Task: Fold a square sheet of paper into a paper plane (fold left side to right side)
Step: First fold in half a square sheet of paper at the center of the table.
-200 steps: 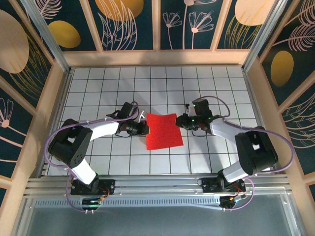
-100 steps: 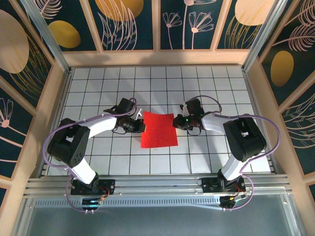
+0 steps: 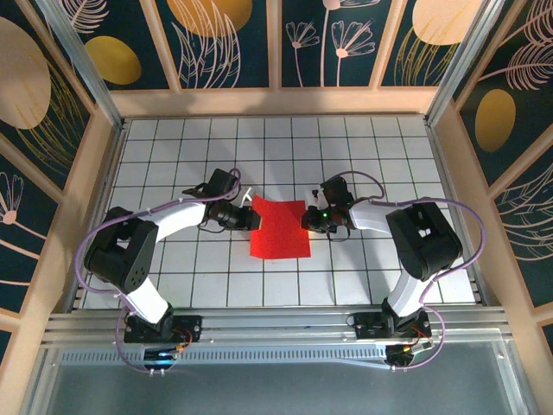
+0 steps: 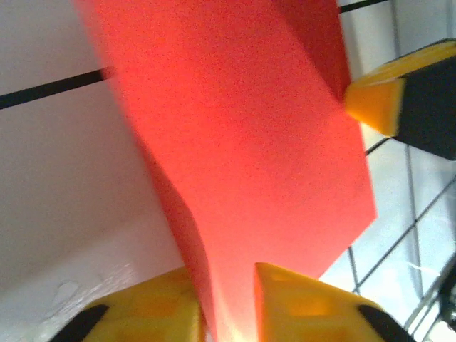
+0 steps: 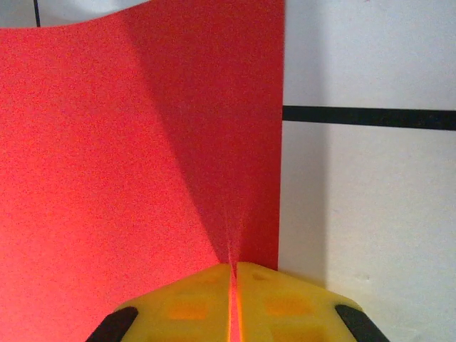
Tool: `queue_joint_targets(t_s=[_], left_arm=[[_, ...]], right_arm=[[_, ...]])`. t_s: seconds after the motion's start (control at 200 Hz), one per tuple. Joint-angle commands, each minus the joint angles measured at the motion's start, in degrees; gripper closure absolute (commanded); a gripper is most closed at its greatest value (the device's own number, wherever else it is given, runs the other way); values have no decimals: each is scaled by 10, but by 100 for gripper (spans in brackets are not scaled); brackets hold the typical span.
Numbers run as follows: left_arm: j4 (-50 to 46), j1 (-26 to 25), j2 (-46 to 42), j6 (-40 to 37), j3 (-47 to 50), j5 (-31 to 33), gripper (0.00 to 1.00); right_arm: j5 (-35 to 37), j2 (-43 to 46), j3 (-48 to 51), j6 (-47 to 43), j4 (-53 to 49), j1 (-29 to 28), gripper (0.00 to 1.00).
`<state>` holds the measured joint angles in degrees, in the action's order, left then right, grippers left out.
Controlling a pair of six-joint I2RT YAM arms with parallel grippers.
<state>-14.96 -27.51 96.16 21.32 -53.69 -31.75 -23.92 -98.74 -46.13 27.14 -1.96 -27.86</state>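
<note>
The square sheet of paper (image 3: 279,229) is bright red and lies near the middle of the tiled table, slightly lifted at its upper corners. My left gripper (image 3: 251,216) is at the middle of its left edge. In the left wrist view the yellow fingers (image 4: 142,310) stand apart, with the curved edge of the sheet (image 4: 242,128) running loose through the gap, so the left gripper (image 4: 224,274) is open. My right gripper (image 3: 308,219) is at the middle of the right edge. The right gripper (image 5: 234,267) is shut on the sheet (image 5: 128,142), with only a thin red line between its pads.
The white grid-tiled table (image 3: 363,147) is boxed in by wooden walls (image 3: 276,102) at the back and on both sides. An aluminium rail (image 3: 276,324) with the arm bases runs along the near edge. Free tiles surround the sheet.
The sheet has slid a little to the left and squared up. The right gripper followed it leftward, still pinching it. The left jaws have parted from shut.
</note>
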Motion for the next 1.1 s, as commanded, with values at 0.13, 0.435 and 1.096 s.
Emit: queue_joint_targets(t_s=[0.13,0.435,1.096], left_arm=[[100,3,-6,64,0,-90,57],[156,-22,10,95,-9,-125,42],[198,-52,70,120,-32,-111,46]], right_arm=[[10,8,23,20,-6,-8,88],[2,14,40,35,23,-7,88],[-14,39,66,55,69,-7,87]])
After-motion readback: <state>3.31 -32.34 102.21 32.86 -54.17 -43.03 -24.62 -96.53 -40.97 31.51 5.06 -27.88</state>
